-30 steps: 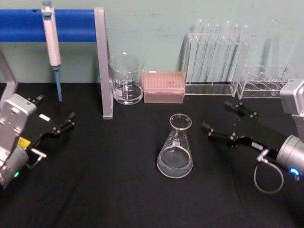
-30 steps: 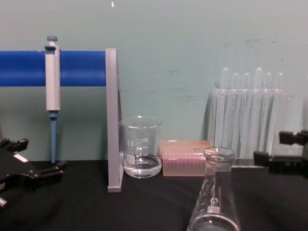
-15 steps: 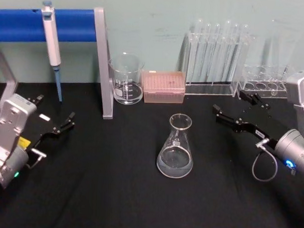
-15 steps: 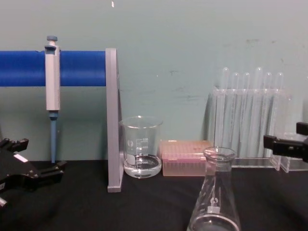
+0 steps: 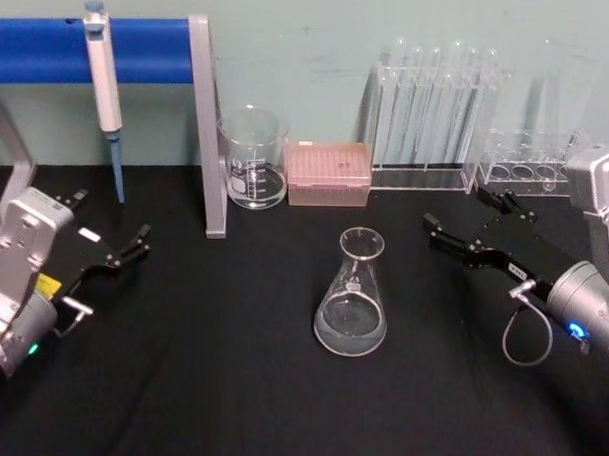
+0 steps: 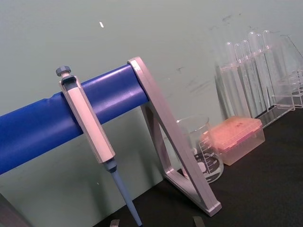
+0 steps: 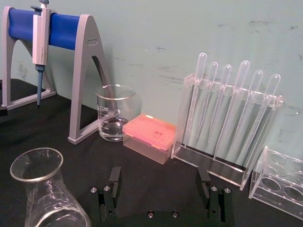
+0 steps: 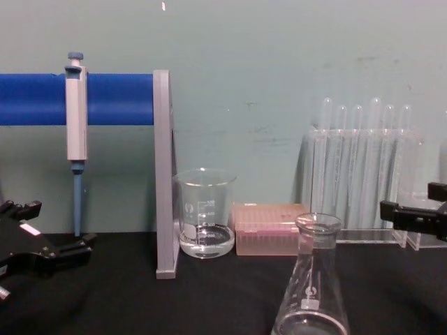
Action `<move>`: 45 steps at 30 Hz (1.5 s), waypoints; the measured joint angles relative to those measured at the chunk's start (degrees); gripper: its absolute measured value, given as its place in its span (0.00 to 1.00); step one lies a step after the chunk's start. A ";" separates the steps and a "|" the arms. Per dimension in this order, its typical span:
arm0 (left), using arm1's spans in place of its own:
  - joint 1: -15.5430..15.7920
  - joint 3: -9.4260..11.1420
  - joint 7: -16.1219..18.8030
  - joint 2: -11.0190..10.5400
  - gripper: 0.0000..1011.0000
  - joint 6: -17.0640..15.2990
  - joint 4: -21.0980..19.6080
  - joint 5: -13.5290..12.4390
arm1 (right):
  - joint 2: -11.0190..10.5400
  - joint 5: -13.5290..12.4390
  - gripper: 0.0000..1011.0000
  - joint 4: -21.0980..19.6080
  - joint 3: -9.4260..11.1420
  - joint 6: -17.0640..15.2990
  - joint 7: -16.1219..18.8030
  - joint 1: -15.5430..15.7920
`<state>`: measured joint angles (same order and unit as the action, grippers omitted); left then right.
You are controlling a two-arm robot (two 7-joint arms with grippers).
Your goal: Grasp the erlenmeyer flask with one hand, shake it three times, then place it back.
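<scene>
The right gripper (image 5: 463, 221) sits a touch nearer the erlenmeyer flask (image 5: 351, 295) than half a second ago, and over the full second it has drifted a little back toward the racks – fingers spread apart, nothing between them. The flask itself has not budged: it stands upright in the middle of the black table (image 5: 229, 385), base down, long axis vertical, flared mouth pointing straight up, well clear of both grippers. The left gripper (image 5: 108, 228) holds the same spot at the table's left edge, its fingers parted and empty. From the chest view the flask (image 8: 311, 286) shows side-on with its white label mark on the cone, the right gripper's fingers (image 8: 412, 216) coming in level from the right edge at neck height – a height the head view cannot give. The right wrist view looks out between its own two spread fingers (image 7: 113, 182) and catches the flask's open rim (image 7: 37, 165) off to one side, not between them, with the beaker (image 7: 115, 113), the pink tip box (image 7: 149, 137) and the test tube rack (image 7: 227, 123) beyond. The left wrist view faces the pipette (image 6: 90, 127) hanging on its blue stand (image 6: 42, 127), with the beaker (image 6: 201, 151) behind.
</scene>
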<state>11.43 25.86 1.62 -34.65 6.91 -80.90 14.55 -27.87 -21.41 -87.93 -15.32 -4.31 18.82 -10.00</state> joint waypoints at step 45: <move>0.00 0.00 0.00 0.00 0.99 0.00 0.00 0.00 | -0.04 -0.17 0.99 -0.02 -0.10 0.11 -0.10 -0.04</move>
<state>11.43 25.86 1.62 -34.65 6.91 -80.90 14.55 -27.91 -21.58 -87.95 -15.42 -4.20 18.72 -10.04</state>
